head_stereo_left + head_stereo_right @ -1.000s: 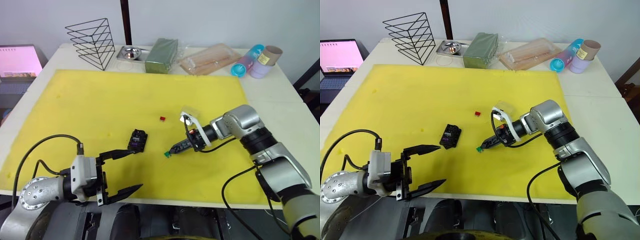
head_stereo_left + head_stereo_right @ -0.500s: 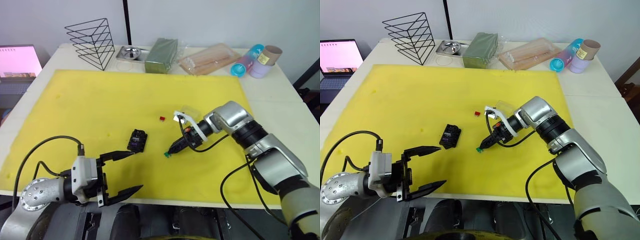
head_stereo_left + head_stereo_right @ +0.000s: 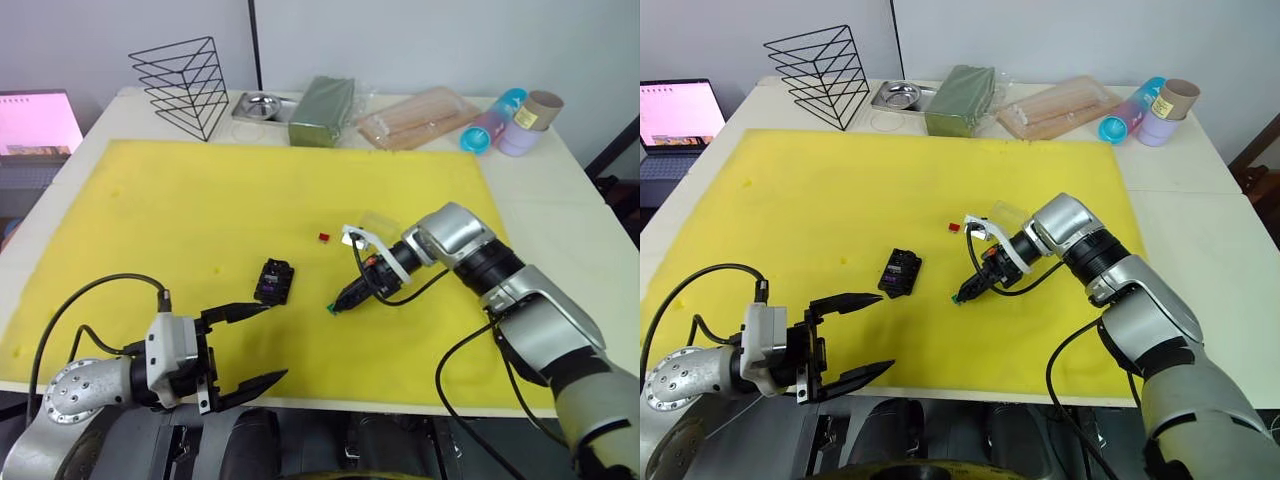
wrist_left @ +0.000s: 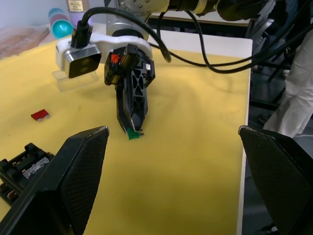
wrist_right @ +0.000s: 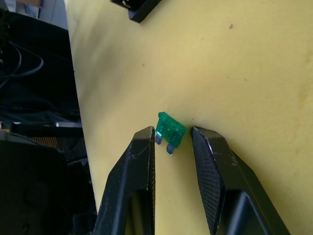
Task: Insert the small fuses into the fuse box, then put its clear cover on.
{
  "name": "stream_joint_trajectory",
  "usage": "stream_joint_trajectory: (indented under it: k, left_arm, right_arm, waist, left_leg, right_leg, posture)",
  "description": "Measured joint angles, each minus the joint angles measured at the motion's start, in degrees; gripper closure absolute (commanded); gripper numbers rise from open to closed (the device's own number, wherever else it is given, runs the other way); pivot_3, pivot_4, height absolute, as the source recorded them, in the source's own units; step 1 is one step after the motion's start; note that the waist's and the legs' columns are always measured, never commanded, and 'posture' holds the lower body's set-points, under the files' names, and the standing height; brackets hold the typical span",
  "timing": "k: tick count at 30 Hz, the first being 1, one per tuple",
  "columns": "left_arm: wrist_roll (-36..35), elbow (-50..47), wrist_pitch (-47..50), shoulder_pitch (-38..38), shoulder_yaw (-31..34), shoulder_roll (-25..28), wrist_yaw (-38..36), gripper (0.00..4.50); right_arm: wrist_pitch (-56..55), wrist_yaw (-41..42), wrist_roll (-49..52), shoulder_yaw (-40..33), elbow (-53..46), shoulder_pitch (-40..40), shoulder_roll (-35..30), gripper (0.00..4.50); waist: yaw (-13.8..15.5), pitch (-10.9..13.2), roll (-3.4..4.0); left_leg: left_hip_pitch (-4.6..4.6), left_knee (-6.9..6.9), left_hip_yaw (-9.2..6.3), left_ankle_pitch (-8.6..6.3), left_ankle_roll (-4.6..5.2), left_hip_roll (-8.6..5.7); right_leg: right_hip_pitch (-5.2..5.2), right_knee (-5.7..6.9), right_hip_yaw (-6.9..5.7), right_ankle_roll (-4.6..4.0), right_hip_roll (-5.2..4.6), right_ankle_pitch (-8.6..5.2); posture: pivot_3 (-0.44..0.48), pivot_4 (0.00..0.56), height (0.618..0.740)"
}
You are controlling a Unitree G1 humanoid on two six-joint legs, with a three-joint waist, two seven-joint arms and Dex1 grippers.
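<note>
White table [image 3: 575, 190] — yellow mat [image 3: 200, 220] on it; wire rack [image 3: 185, 85], metal dish [image 3: 258, 104] behind mat.

On the foam mat [image 3: 200, 200] covering the bench [image 3: 590, 215], the fuse box [image 3: 274, 281] lies left of the green fuse [image 3: 331, 308], the red fuse [image 3: 324, 237] sits behind both, and the clear cover [image 3: 1007, 214] rests right of the red fuse.

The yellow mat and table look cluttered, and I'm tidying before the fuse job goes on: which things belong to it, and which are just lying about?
Belongs to the job:
small green blade fuse
small red blade fuse
black rectangular fuse box
clear plastic cover

Lying about:
black wire rack
metal dish
green block
bag of sticks
coloured cups
</note>
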Motion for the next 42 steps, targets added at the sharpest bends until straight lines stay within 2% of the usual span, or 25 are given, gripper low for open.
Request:
stream_joint_trajectory:
  k: [8, 11, 13, 23, 26, 28, 29, 30, 33, 35, 38, 39, 40, 42]
  left_arm:
    - [0.9, 0.0, 0.0, 0.0, -0.9, 0.1, -0.3, 0.00]
    - [1.0, 0.0, 0.0, 0.1, -0.9, 0.1, -0.3, 0.00]
    - [1.0, 0.0, 0.0, 0.0, -0.9, 0.1, -0.2, 0.00]
    - [1.1, 0.0, 0.0, 0.4, -0.9, 0.1, 0.0, 0.00]
    - [1.1, 0.0, 0.0, 1.1, -0.8, 0.1, 0.1, 0.00]
    - [1.1, 0.0, 0.0, 2.1, -0.6, 0.1, 0.2, 0.00]
    - [1.0, 0.0, 0.0, 2.4, -0.4, 0.1, 0.4, 0.00]
    - [0.9, 0.0, 0.0, 2.7, -0.2, 0.1, 0.4, 0.00]
    - [0.8, -0.6, 0.0, 4.0, 0.9, -0.3, 1.2, 0.00]
    - [0.4, -0.8, 0.0, 4.5, 1.5, -0.5, 1.4, 0.00]
    - [-0.3, -1.0, 0.3, 4.1, 1.9, -0.3, 1.3, 0.00]
    - [-0.4, -1.0, 0.4, 4.1, 2.0, -0.2, 1.2, 0.00]
    - [-0.5, -1.0, 0.7, 3.7, 1.9, 0.1, 1.2, 0.00]
    - [-0.9, -1.0, 1.1, 3.1, 2.0, 0.2, 1.1, 0.00]
  right_arm:
    - [-0.8, 1.9, -1.7, 0.3, 1.6, -0.4, 0.7, 3.28]
    - [-1.2, 2.2, -2.4, 0.3, 1.9, -0.5, 1.0, 3.86]
    - [-1.4, 2.6, -2.8, 0.3, 2.5, -0.6, 1.6, 4.48]
    - [-0.5, 3.3, -3.5, -0.3, 3.9, -1.1, 2.1, 4.48]
    - [5.4, 1.1, -1.2, -4.0, -0.1, -0.6, 0.1, 4.48]
    - [11.1, -1.8, 0.5, -9.3, -3.9, 0.3, -1.3, 4.48]
    - [16.0, -5.8, 1.7, -15.0, -7.2, 2.0, -0.9, 4.48]
    - [17.9, -7.7, 2.5, -17.5, -8.6, 2.7, -0.7, 4.48]
    - [21.7, -23.6, 11.7, -30.8, -14.6, 10.3, 0.5, 4.48]
    - [22.2, -36.7, 21.8, -38.3, -18.6, 18.1, 0.5, 4.48]
    - [22.3, -60.5, 42.6, -47.2, -28.8, 30.3, 0.9, 4.48]
    - [22.4, -63.7, 45.6, -48.3, -30.1, 31.3, 1.3, 4.48]
    - [21.2, -72.4, 52.7, -50.0, -32.5, 33.7, 2.0, 4.48]
    - [13.3, -90.2, 70.2, -47.2, -36.6, 39.7, 1.0, 4.48]
  waist:
    - [0.0, 0.0, 0.00]
    - [0.0, 0.0, 0.00]
    - [-0.1, 0.0, 0.00]
    - [0.0, 0.0, 0.01]
    - [0.2, 0.0, 0.06]
    - [0.3, 0.0, 0.06]
    - [0.3, 0.0, 0.03]
    - [0.3, 0.0, 0.03]
    - [0.4, 0.0, -0.03]
    - [0.6, 0.0, -0.03]
    - [0.3, 0.0, 0.00]
    - [0.1, 0.0, 0.00]
    - [0.0, 0.0, -0.03]
    - [-0.1, 0.0, -0.03]
  left_leg:
    - [0.00, 0.00, 0.00, 0.00, 0.00, 0.00]
    - [0.00, 0.00, 0.00, 0.00, 0.00, 0.00]
    - [0.00, 0.00, 0.00, 0.00, 0.00, 0.00]
    - [0.01, 0.00, 0.01, 0.00, 0.00, 0.00]
    - [-0.03, 0.00, 0.02, 0.00, -0.01, -0.01]
    - [-0.05, 0.00, 0.02, 0.00, -0.01, -0.01]
    - [-0.05, 0.00, 0.01, 0.00, -0.01, -0.01]
    - [-0.04, 0.00, 0.01, 0.00, -0.01, -0.01]
    - [-0.04, -0.02, -0.01, 0.00, -0.01, -0.02]
    - [-0.07, -0.02, -0.03, 0.00, -0.02, -0.06]
    - [-0.07, -0.02, -0.01, 0.00, -0.01, -0.09]
    - [-0.03, -0.02, -0.02, 0.00, -0.01, -0.08]
    - [-0.01, -0.03, -0.06, 0.00, -0.01, -0.05]
    - [0.01, -0.06, -0.08, 0.00, 0.00, -0.03]
  right_leg:
    - [0.00, 0.00, 0.00, 0.00, 0.00, 0.00]
    - [0.00, 0.01, 0.00, 0.00, 0.00, 0.00]
    - [0.00, 0.01, 0.00, 0.00, 0.00, 0.00]
    - [0.00, 0.02, 0.00, -0.02, 0.00, 0.01]
    - [-0.04, 0.01, 0.00, -0.02, -0.04, 0.01]
    - [-0.04, -0.01, 0.00, -0.02, -0.06, 0.01]
    - [-0.03, -0.02, 0.00, -0.02, -0.07, 0.01]
    - [-0.03, -0.02, 0.00, -0.02, -0.07, 0.01]
    - [0.01, -0.04, -0.01, -0.02, -0.09, 0.01]
    - [0.05, -0.05, 0.01, -0.01, -0.12, 0.01]
    - [0.05, -0.05, 0.09, 0.01, -0.12, 0.02]
    - [0.05, -0.04, 0.12, 0.01, -0.08, 0.02]
    - [0.07, -0.03, 0.21, 0.01, 0.01, 0.02]
    - [0.07, -0.01, 0.26, 0.01, 0.09, 0.02]
  posture:
    - [0.000, 0.150, 0.740]
    - [0.000, 0.150, 0.740]
    - [0.000, 0.150, 0.740]
    - [0.000, 0.150, 0.740]
    - [0.000, 0.150, 0.740]
    - [0.000, 0.150, 0.740]
    - [0.000, 0.150, 0.740]
    - [0.000, 0.150, 0.740]
    - [0.000, 0.150, 0.740]
    - [0.000, 0.150, 0.740]
    - [0.000, 0.150, 0.740]
    - [0.000, 0.150, 0.740]
    - [0.000, 0.150, 0.740]
    - [0.000, 0.150, 0.740]
